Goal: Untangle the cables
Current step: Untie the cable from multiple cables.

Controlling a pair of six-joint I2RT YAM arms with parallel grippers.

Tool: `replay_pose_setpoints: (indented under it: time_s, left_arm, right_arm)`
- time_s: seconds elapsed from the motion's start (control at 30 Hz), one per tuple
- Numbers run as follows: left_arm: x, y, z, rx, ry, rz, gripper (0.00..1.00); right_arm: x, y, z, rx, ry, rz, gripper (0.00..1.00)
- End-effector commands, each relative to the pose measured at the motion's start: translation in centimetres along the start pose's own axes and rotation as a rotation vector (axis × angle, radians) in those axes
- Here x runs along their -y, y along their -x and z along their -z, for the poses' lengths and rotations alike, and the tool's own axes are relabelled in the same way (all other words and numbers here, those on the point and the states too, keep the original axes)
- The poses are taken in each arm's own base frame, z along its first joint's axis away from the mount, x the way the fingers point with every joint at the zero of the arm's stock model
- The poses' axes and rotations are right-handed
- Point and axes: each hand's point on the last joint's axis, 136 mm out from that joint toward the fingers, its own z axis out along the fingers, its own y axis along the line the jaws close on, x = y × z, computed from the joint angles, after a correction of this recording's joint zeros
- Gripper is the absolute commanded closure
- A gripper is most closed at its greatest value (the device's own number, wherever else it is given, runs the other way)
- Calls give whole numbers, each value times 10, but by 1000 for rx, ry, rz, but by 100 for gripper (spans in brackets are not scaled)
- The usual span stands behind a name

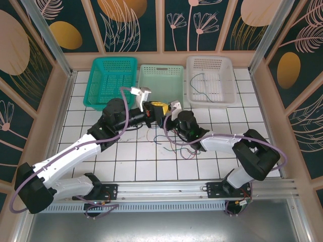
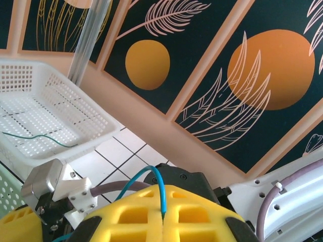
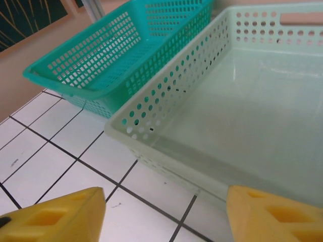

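The left pincer (image 2: 164, 216) pinches a blue cable (image 2: 161, 189) rising upright from its grip and arcing left, while the right pincer (image 3: 164, 201) gapes wide.

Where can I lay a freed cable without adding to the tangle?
Free: tiles at front centre, bordered by the left arm, right arm and rail; tiles between the right arm and white basket; the empty pale green basket. Crowded: under the left end effector, shut on a blue cable, and right end effector, where loose cables lie.
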Motion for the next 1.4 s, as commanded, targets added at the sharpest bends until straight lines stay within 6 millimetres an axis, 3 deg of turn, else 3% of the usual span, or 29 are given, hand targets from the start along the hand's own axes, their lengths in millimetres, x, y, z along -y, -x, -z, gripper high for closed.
replay_pose_setpoints:
  time_s: [0.0, 0.13, 0.53, 0.77, 1.03, 1.23, 1.37]
  left_arm:
    - [25, 41, 13, 101, -24, -91, 100]
    - [42, 64, 20, 142, -48, -136, 100]
    - [62, 108, 54, 239, 25, -244, 100]
    - [67, 115, 63, 256, 39, -265, 100]
    - [57, 111, 63, 241, 90, -263, 100]
    - [54, 124, 83, 276, 183, -298, 100]
    - [57, 127, 91, 280, 194, -309, 99]
  right_arm:
    - [5, -24, -1, -79, -24, -6, 45]
    - [14, -44, 2, -145, -63, 2, 50]
    - [31, -81, 23, -226, -119, -21, 52]
    - [39, -92, 38, -240, -148, -32, 54]
    - [50, -101, 53, -254, -179, -28, 72]
    - [78, -114, 66, -300, -264, -106, 78]
    - [84, -114, 73, -297, -266, -132, 89]
